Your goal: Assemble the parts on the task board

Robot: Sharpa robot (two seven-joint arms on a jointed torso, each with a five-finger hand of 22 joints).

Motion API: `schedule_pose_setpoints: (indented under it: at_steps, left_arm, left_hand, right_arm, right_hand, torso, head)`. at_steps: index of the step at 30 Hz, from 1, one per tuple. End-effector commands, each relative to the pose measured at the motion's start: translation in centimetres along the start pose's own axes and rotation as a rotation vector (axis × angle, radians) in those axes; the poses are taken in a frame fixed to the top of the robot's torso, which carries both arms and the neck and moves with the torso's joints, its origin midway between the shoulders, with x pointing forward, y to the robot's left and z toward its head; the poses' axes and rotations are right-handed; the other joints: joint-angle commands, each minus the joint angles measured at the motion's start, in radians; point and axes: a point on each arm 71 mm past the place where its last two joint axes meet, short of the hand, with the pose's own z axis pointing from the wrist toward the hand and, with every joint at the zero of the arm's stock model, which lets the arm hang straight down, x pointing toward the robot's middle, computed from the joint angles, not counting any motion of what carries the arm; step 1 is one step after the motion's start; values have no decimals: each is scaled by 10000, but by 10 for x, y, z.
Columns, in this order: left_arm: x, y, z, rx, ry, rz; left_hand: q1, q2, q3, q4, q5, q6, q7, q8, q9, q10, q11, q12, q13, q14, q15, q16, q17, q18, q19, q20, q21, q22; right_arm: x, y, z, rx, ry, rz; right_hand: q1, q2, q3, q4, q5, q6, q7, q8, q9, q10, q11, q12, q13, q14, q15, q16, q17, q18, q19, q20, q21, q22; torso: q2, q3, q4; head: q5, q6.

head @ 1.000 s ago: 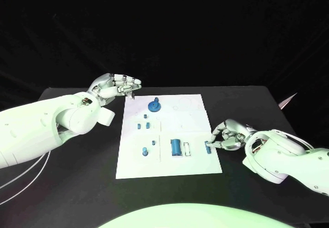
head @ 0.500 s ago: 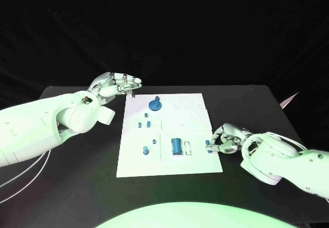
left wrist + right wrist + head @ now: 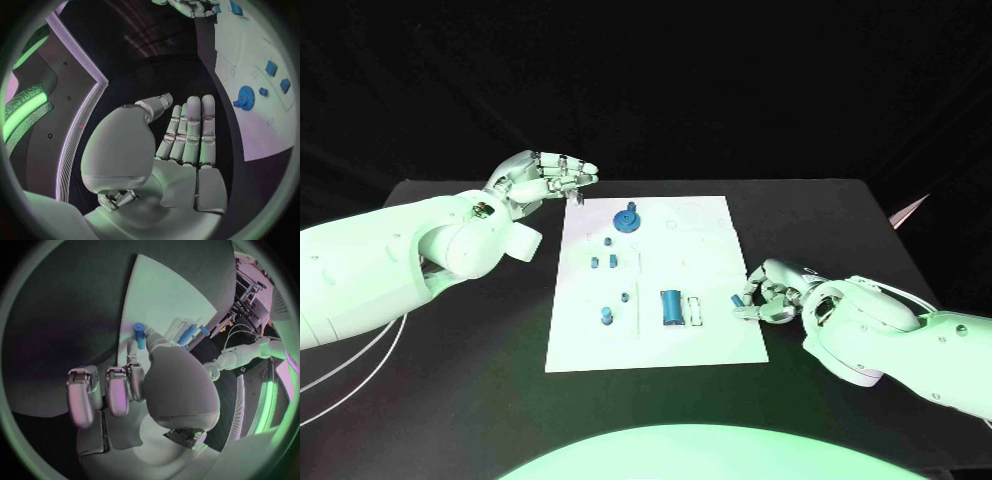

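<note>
Right hand (image 3: 773, 296) pinches a small blue part (image 3: 139, 333) at the task board's (image 3: 711, 340) right edge; left hand (image 3: 545, 180) fingers released

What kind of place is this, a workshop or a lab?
Probably a robotics test lab. A white task board with small blue parts lies on a black table against dark drapes, and the right hand pinches one blue part.

Black table (image 3: 473, 400), black backdrop behind it (no wall detail visible), greenish light over the scene
</note>
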Motion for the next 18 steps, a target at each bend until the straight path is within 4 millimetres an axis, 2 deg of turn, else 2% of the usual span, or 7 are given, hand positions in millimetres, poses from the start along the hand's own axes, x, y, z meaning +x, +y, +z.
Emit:
schedule_pose_setpoints:
  at_steps: [1,7,15,17,18]
  left_arm:
    - [2,-1,0,101,138,-102]
    - [2,-1,0,97,144,-104]
    - [1,-1,0,89,130,-99]
    - [1,-1,-1,84,120,-96]
    - [1,-1,-1,82,115,-94]
  left_hand:
    - [-67,-20,-7,37,27,-36,-6,30,-12,-55,1,62,-13,-75,-13,35,-14,137,23,52,-34,-9]
    - [-67,-20,-7,37,27,-36,-6,30,-12,-55,1,62,-13,-75,-13,35,-14,137,23,52,-34,-9]
    - [-67,-20,-7,37,27,-36,-6,30,-12,-55,1,62,-13,-75,-13,35,-14,137,23,52,-34,-9]
    - [-61,-15,-6,41,26,-36,-7,40,-12,-65,0,74,-14,-82,-13,40,-14,138,28,53,-49,-19]
    - [-61,-15,-6,41,26,-36,-7,40,-12,-65,0,74,-14,-82,-13,40,-14,138,28,53,-49,-19]
  right_arm:
    - [11,0,0,59,445,-819]
    - [12,2,1,115,291,-999]
    - [11,4,-3,160,-27,-630]
    - [9,5,-6,144,-179,-227]
    - [7,7,-7,106,-262,-52]
  right_hand:
    - [229,32,121,-26,-27,56,-48,-77,-31,222,-75,-60,1563,889,-54,16,1676,-68,1064,-2,55,2629]
    - [730,184,614,-224,-18,100,-88,-117,-53,220,-116,-70,1566,892,-90,21,1693,-68,1064,-37,55,2629]
    - [887,321,1167,-329,-18,193,-132,-148,-80,235,-155,-55,1583,897,-123,28,1715,-68,1064,-68,55,2629]
    - [879,403,1415,-354,-16,212,-152,-159,-84,242,-173,-51,1589,899,-138,32,1727,-68,1064,-82,55,2629]
    - [853,528,1664,-359,-11,193,-165,-174,-83,245,-189,-54,1590,898,-150,28,1720,-68,1064,-94,55,2629]
  torso:
    - [-1,1,-2]
    - [-3,2,3]
    - [-3,0,-5]
    - [-11,-3,-8]
    - [-13,-4,-12]
  head:
    - [4,-8]
    - [-9,5]
    - [-2,15]
    - [3,24]
    - [5,28]
